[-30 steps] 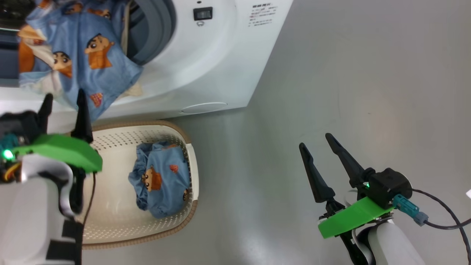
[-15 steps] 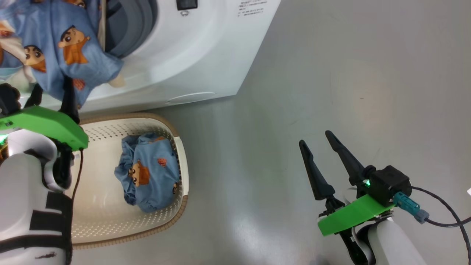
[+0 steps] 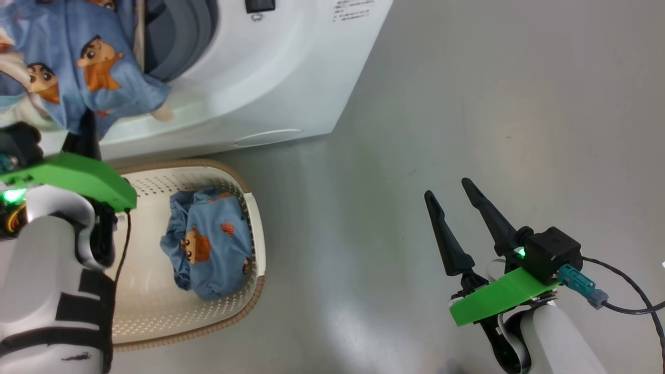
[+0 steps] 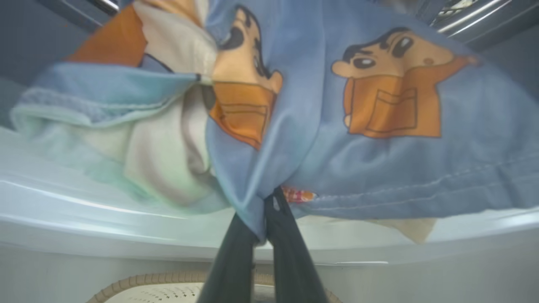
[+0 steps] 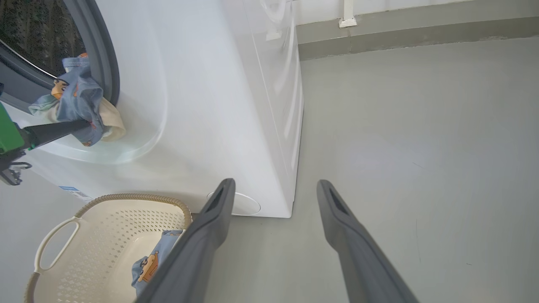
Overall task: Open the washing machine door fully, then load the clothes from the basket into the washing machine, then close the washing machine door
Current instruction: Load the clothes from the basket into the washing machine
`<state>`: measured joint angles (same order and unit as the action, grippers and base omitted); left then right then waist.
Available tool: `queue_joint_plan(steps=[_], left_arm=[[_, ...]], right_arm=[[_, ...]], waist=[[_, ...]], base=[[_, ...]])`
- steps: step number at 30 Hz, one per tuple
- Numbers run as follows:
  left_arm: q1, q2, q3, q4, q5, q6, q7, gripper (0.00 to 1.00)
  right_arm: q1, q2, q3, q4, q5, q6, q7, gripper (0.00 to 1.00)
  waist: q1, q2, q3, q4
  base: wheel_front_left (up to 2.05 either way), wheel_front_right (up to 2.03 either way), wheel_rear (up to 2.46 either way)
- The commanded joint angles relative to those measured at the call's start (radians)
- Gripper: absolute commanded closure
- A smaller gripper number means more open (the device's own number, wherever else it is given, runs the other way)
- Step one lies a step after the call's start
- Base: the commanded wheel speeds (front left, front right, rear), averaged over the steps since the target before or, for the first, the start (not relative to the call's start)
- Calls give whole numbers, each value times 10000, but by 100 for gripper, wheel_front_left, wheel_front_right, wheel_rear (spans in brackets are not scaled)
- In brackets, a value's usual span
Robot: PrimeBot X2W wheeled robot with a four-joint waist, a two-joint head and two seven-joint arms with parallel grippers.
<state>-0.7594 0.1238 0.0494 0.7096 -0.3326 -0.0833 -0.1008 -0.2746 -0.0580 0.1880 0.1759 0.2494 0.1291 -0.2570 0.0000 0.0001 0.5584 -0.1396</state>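
Clothes droop over the lower lip of the washing machine's opening, a blue hem pinched between the left gripper's closed fingers. Loading is under way; next they likely need pushing deeper into the drum. 1 cartoon-print garment waits against the basket's right wall. At right, the right gripper hangs over the floor, fingers wide and holding nothing.

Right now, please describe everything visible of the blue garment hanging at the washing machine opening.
The blue garment is soft light-blue fabric printed with orange-brown cartoon figures, crumpled and bunched with cream-white fabric. It drapes over the lower edge of the washing machine opening, partly hanging down the white front. The left gripper has its jaws shut on its lower hem.
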Motion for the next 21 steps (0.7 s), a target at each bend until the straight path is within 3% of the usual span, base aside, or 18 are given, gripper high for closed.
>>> queue_joint_plan(steps=[1,9,21], left_arm=[[-428,602,310,-699,13,-49,-629,100],[-176,673,124,-981,126,-131,-1283,100],[-1384,1130,-137,-356,284,-80,-904,100]], right_arm=[[116,74,212,-171,75,16,-48,0],[292,75,236,-59,29,16,-48,0],[311,4,326,-48,136,16,-48,0]], waist=[[0,-1,-158,118],[0,-1,-607,429],[0,-1,-502,178]], base=[[0,0,0],[0,0,0],[0,0,0]])
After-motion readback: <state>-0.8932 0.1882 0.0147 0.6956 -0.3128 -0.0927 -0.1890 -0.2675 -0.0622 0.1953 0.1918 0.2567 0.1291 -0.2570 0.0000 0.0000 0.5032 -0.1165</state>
